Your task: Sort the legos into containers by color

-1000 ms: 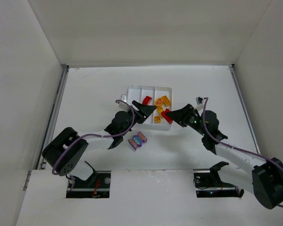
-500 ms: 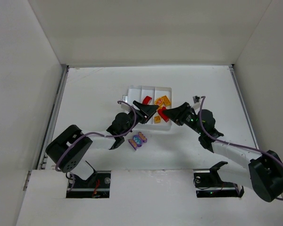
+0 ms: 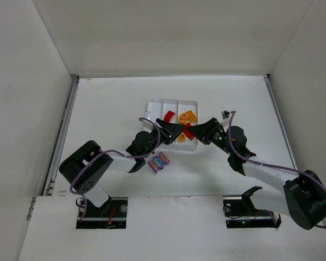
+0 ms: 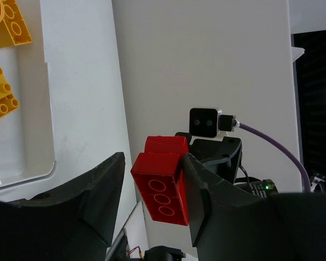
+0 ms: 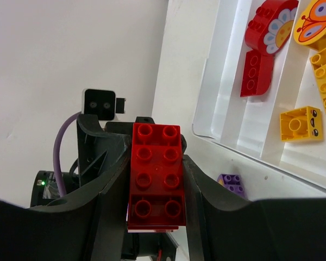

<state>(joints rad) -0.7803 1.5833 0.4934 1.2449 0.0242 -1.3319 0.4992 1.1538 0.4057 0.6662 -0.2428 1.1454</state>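
Note:
My right gripper (image 3: 197,132) is shut on a red lego brick (image 3: 188,131), held above the near edge of the white tray (image 3: 152,102). In the right wrist view the brick (image 5: 155,174) sits studs-up between both fingers. My left gripper (image 3: 176,128) faces it with its jaws open around the same brick (image 4: 162,185). The brick lies against one left finger, with a gap to the other. The tray holds red legos (image 5: 255,73) in one compartment and yellow-orange legos (image 3: 187,116) in another. Purple legos (image 3: 158,161) lie on the table in front of the tray.
Each wrist camera sees the other arm's camera close behind the brick, the right arm's in the left wrist view (image 4: 204,122) and the left arm's in the right wrist view (image 5: 100,101). Nothing lies on the table right of the tray. White walls enclose the table.
My right gripper has carried the red brick left, into the open jaws of my left gripper. My left gripper has edged right to meet it.

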